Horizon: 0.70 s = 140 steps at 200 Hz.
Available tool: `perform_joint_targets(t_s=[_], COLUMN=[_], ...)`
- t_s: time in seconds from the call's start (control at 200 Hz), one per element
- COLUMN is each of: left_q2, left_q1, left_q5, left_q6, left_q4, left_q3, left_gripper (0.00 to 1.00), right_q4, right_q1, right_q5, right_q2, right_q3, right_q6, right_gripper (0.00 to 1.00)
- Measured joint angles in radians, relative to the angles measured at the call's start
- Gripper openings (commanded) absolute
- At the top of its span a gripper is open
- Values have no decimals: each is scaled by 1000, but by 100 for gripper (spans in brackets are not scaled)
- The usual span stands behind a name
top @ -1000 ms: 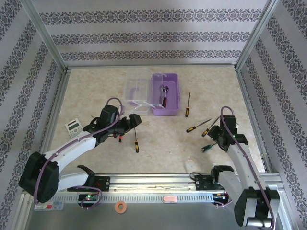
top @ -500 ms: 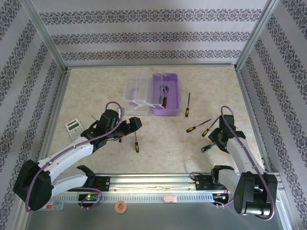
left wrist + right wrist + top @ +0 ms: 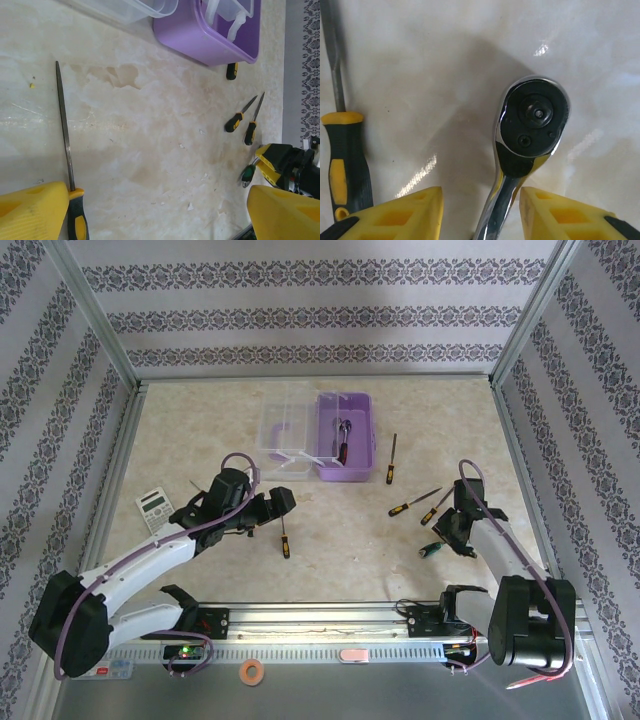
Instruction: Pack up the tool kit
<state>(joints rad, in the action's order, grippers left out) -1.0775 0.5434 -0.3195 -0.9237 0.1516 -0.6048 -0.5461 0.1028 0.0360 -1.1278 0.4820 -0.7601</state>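
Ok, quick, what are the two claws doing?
Left gripper: open, empty.
Right gripper: open around the ratchet wrench, not gripping yet.

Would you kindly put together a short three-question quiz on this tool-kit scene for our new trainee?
1. True or false: the purple case has its lid shut.
2. What lies between the fingers of the right tool? A) a hammer B) the ratchet wrench C) a pair of pliers
3. Which arm's tool hovers beside the screwdriver that lies apart from the others?

Key:
1. False, the case stands open.
2. B
3. The left tool, with its fingers wide apart.
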Motion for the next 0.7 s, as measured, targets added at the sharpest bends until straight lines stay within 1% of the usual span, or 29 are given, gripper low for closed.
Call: perform_joint_targets(t_s=[0.23, 0.25, 0.435, 0.515, 0.7], left_q2=[42, 42, 43, 43, 42], left_q1=[0, -2, -13, -21, -44], left_q5=[10, 11, 11, 10, 10], left_q6=[4, 5, 19, 26, 34], left_q4=[25, 25, 39, 45, 54], left_q3=[0, 0, -3, -6, -11], left_gripper=[93, 93, 93, 93, 93], right_q4=[3, 1, -51, -70, -79], right_q1=[18, 22, 67, 77, 77], right_q5=[1, 0, -19, -27, -30], right_q2=[-53, -61, -136, -154, -156], right_q3=[14, 18, 71, 87, 97], right_q6=[-19, -19, -6, 7, 34], right_gripper=[39, 38, 13, 9, 7])
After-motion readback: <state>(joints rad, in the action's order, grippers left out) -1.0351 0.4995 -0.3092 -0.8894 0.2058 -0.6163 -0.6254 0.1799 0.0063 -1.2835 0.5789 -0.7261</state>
